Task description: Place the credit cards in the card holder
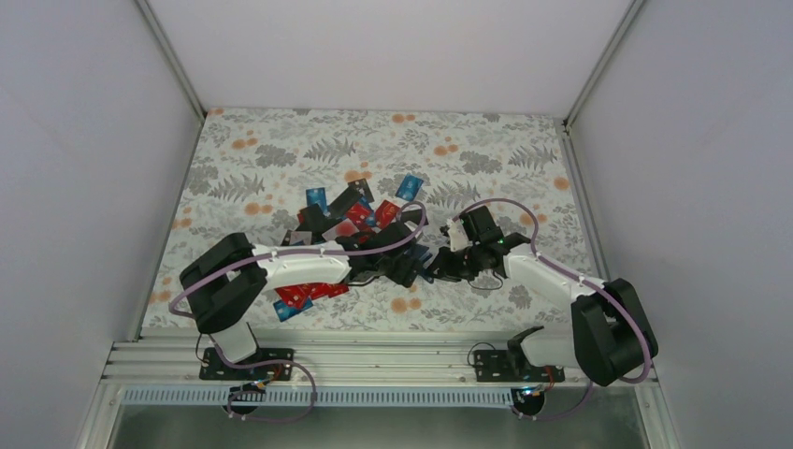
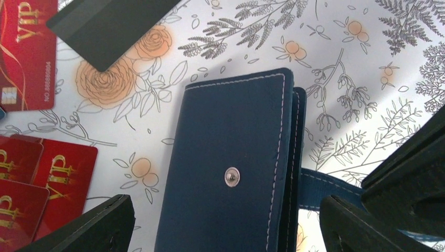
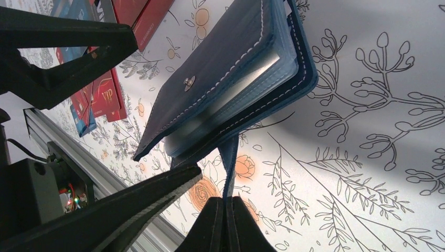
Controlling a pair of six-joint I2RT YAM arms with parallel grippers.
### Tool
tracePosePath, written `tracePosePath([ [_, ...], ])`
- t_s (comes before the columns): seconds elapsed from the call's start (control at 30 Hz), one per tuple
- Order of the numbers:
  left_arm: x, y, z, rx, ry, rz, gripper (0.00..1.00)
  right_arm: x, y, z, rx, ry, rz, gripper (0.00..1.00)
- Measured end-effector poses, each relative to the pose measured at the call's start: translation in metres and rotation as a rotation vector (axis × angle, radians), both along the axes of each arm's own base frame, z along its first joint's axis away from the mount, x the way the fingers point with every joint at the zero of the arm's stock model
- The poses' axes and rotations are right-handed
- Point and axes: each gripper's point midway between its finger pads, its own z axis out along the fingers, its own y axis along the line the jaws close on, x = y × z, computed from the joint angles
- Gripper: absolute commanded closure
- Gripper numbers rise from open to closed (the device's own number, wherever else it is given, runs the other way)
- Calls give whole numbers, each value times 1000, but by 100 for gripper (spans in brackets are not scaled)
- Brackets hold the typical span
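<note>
Bright, even light from overhead, shadows all pretty soft. The tablecloth (image 2: 252, 58) goes washed-out white in both wrist views, with a soft grey shadow next to the card holder (image 2: 231, 157). Close-up edges look dark and slightly blurry; top view's crisp.

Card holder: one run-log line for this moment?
card holder: nearly shut, on table | left gripper: open, astride holder | right gripper: shut on strap | credit cards: loose on table

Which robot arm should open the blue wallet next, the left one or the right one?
Left, probably. The left gripper hangs open astride the card holder, ready to grab its cover. The right gripper is busy, shut on the holder's strap.
</note>
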Motion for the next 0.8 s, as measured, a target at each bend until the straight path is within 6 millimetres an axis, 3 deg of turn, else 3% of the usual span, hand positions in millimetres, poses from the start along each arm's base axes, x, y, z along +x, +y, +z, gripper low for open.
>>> tracePosePath([
  [0.23, 6, 2, 0, 18, -17, 29, 36, 0, 0, 0, 0, -1, 1, 96],
  [0.8, 29, 16, 5, 44, -51, 109, 63, -10, -6, -11, -16, 31, -10, 96],
])
